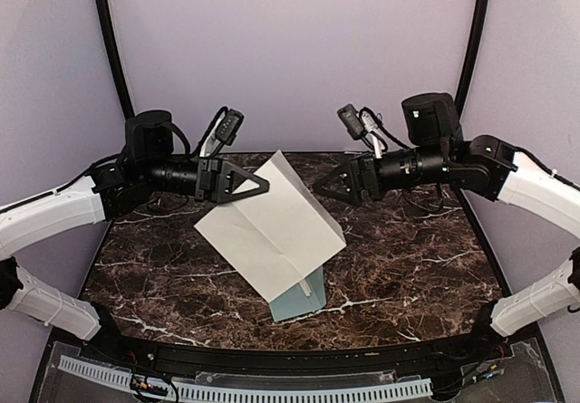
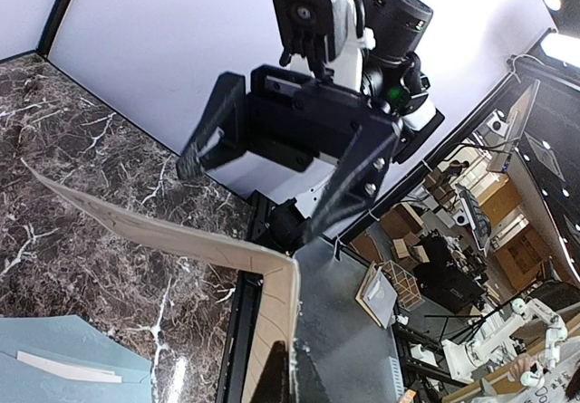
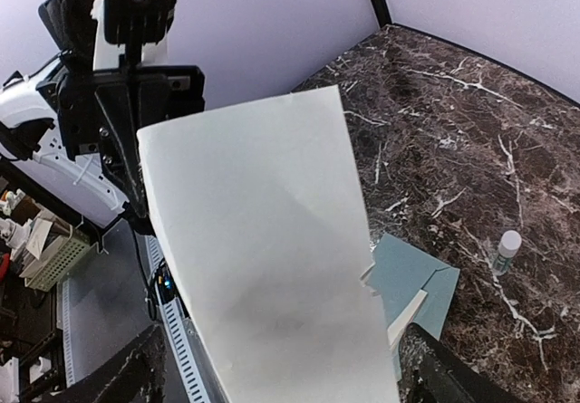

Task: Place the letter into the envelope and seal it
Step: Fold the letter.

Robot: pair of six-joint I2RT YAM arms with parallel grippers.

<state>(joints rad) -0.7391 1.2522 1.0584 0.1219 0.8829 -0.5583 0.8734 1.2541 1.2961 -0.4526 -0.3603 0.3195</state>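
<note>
Your L arm reaches in from the left side of the table, w/ the left gripper pinched tight on the upper-left edge of the letter. The letter is up off the table and tilted, w/ its plain side toward the top cam. Its top corner points at the back wall and its lower corner hangs over the envelope. From the top cam you can't tell if that corner touches the envelope.

The envelope lies flat at front-centre, mostly hidden by the letter, w/ only its near end and a thin white strip showing.

Just right of the letter's upper-right edge is the right gripper. Its fingers are spread wide apart w/ nothing between them, approx level w/ the left gripper and facing it across the sheet. In the R wrist view a small glue stick stands upright on the table near the envelope, not touching it.
</note>
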